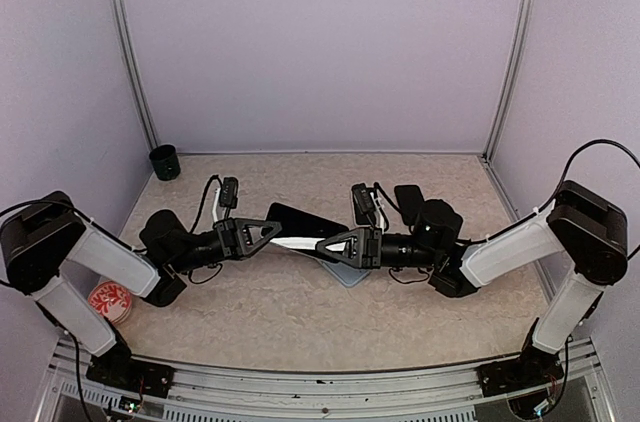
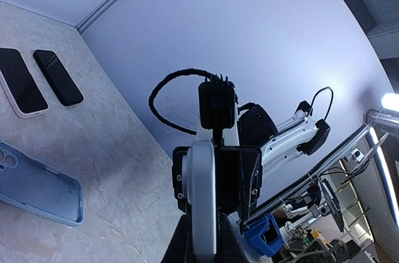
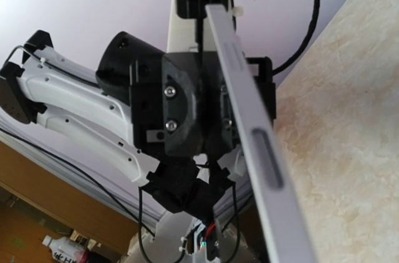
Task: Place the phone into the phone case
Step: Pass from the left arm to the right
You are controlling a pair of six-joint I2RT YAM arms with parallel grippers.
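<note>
While my left gripper is clenched tight on one end of the phone, I hold that phone up off the table, out in the middle, between my two arms. From my left wrist the phone runs straight away from the camera, edge-on, a pale slab rising from between my own fingers.

Its far end sits inside my right gripper, one black finger on each side of it. Do those fingers press on the phone or only flank it? They only flank it; the right gripper is still open wider than the phone is thick.

From the right wrist it is the same story reversed. The phone's silvery edge, side button showing, cuts slantwise across the picture, and the left gripper's dark body sits behind it.

Down below, the phone case lies flat on the table, light blue, open side up, with its camera cut-out at the left end in the left wrist view. From above, the phone case sits just under my right gripper and a little nearer to my bases, apart from the phone.

Further out, behind my right arm, a white-rimmed phone and a black phone lie side by side. At the back left corner stands a black cup, and by my left arm's elbow sits a red-and-white round tub.
</note>
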